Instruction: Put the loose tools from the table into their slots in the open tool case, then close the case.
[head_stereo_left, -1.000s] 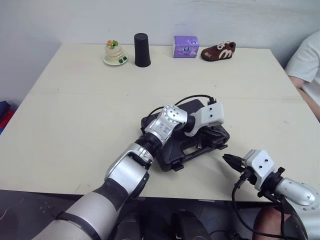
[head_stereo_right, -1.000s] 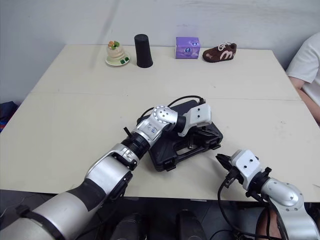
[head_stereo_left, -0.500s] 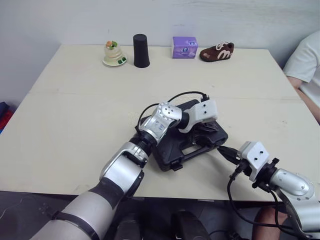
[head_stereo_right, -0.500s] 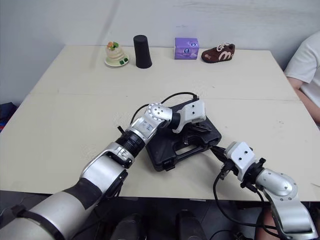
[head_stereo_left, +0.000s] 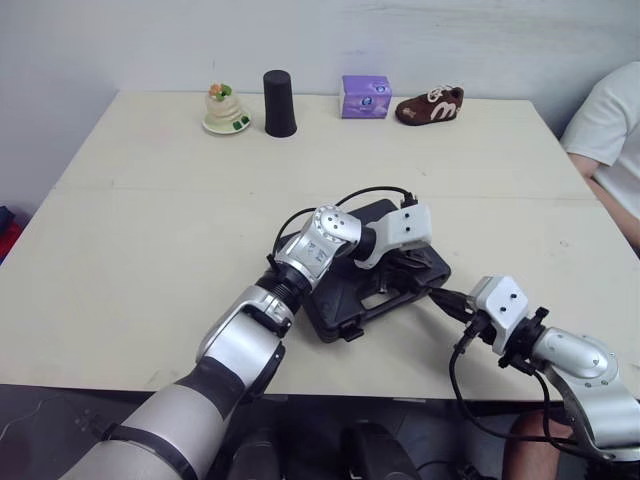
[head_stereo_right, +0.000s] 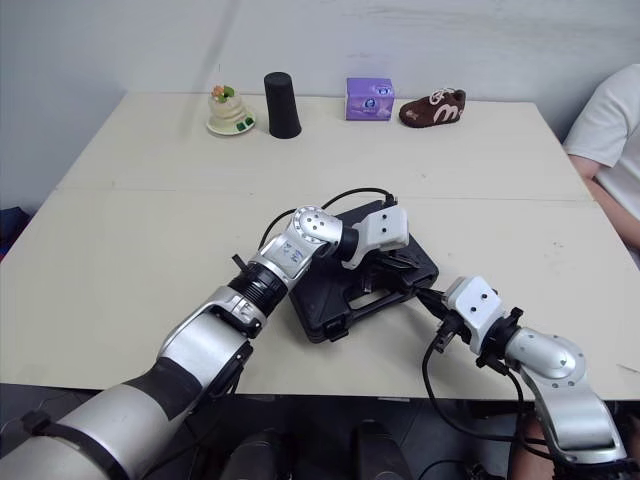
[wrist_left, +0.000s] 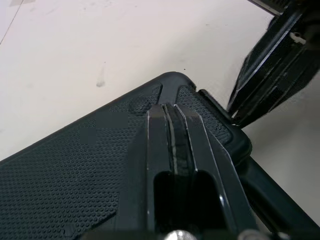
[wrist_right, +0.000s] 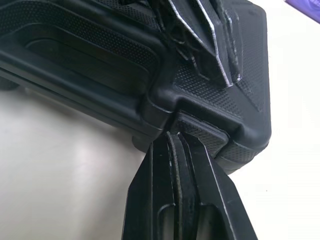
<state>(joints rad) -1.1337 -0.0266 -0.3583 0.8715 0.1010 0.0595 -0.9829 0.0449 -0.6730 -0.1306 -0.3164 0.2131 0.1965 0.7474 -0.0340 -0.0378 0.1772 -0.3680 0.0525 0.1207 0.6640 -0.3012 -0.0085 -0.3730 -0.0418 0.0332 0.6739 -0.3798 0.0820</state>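
Note:
The black tool case (head_stereo_left: 345, 296) lies shut in the middle of the table, its handle side toward me. My left gripper (head_stereo_left: 402, 270) is shut, and its fingertips (wrist_left: 172, 109) rest on the textured lid near the case's right corner. My right gripper (head_stereo_left: 441, 298) is shut too. Its tip (wrist_right: 175, 137) touches a latch (wrist_right: 202, 134) on the case's front right edge. The wrist views show both grippers close together over that corner. No loose tools lie on the table.
Along the table's far edge stand a figurine on a plate (head_stereo_left: 224, 108), a black cup (head_stereo_left: 279, 102), a purple box (head_stereo_left: 363, 96) and a brown shoe (head_stereo_left: 430, 104). A person in a white shirt (head_stereo_left: 610, 125) sits at the right.
My right gripper has moved forward and left from near the table's front edge to the case's latch. The left gripper stays on the lid. The camera has shifted slightly.

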